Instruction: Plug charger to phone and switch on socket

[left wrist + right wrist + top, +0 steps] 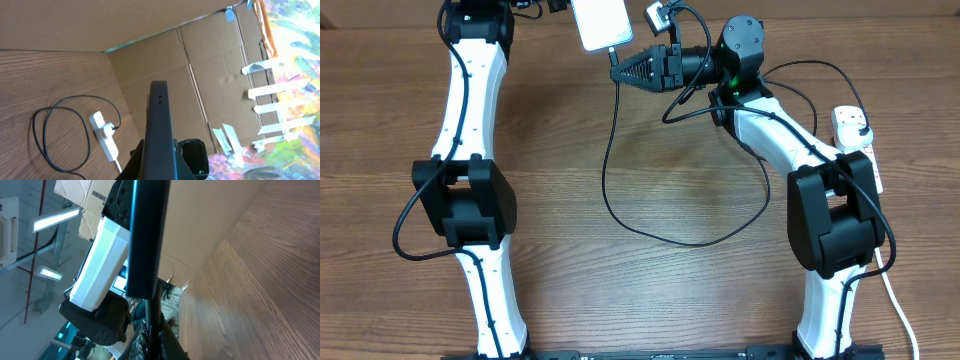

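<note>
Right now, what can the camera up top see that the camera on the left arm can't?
Only the top camera shows the phone, up at the top of its picture, plus part of the left arm and the right arm. Only the left arm's camera shows the cardboard wall with white tape strips and a colorful painting. Both show the white power strip, the black cable looping across the wood, and the wooden table.

**Socket and cable lying on the wood surface**

The brown wooden surface is carrying a white socket near its right edge, with the thick white cord trailing along that side. The black charger cable is lying looped across the middle.
</note>
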Robot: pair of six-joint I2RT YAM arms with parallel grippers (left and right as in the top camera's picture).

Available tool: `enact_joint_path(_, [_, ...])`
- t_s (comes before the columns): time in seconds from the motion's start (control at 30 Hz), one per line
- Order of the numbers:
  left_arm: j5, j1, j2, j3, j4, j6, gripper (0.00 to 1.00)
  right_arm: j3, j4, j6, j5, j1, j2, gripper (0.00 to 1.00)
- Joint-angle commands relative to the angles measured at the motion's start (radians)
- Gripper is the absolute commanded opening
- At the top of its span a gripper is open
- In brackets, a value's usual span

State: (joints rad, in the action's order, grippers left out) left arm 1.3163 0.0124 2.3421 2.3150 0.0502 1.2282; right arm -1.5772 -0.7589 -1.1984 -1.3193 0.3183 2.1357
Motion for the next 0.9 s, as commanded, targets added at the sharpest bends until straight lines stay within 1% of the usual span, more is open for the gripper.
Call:
enact_joint_path(0.0, [0.02,0.01,-0.001,0.007,0.01,-0.01,0.04,-0.006,-0.01,-0.006,0.017,-0.008,-0.007,0.04])
enact_joint_path(0.57, [0.039,0.01,-0.001,0.007,0.007,-0.047,0.04,-0.006,-0.018,-0.01,0.019,-0.011,-0.007,0.04])
enact_joint_path(0.87, [0.047,0.016,-0.001,0.007,0.006,-0.046,0.04,-0.006,-0.018,-0.01,0.028,-0.011,-0.007,0.04])
